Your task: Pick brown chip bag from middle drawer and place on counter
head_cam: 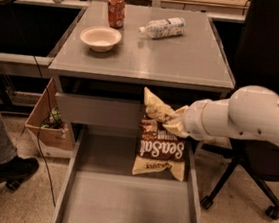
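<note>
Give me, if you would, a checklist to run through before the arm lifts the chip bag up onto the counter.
1. Grasp: gripper pinches the brown chip bag near its top: ok.
2. Bag's bottom off the middle drawer floor: ok.
3. Bag above the counter edge: not ok, it hangs below.
4. Bare front-right counter space: ok.
5. Bowl, can and bottle sit back and left of that spot: ok.

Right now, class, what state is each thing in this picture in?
middle drawer: pulled open.
brown chip bag: hanging upright over the drawer.
gripper: shut on the bag's crumpled top.
soda can: upright on the counter.
plastic bottle: lying on its side.
bowl: upright, rim up.
</note>
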You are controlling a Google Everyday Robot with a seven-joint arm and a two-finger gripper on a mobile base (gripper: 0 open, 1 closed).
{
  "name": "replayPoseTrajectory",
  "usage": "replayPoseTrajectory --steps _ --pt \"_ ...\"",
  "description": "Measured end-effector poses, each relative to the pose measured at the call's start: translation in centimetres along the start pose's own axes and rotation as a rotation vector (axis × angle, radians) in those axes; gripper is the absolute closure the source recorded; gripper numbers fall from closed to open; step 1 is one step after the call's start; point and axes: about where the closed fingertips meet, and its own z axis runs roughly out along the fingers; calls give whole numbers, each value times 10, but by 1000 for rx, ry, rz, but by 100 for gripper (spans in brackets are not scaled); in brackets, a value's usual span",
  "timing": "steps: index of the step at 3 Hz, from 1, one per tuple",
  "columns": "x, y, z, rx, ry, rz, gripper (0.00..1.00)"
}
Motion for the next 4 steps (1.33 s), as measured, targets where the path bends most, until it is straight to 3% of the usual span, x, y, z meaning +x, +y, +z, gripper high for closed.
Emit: replayPoseTrajectory --steps 2,3,4 --pt "-80 -75 -73 147 -17 -98 100" --pt "-123 -135 -109 244 -23 -145 100" --pt "-151 -177 -138 303 -24 -173 100"
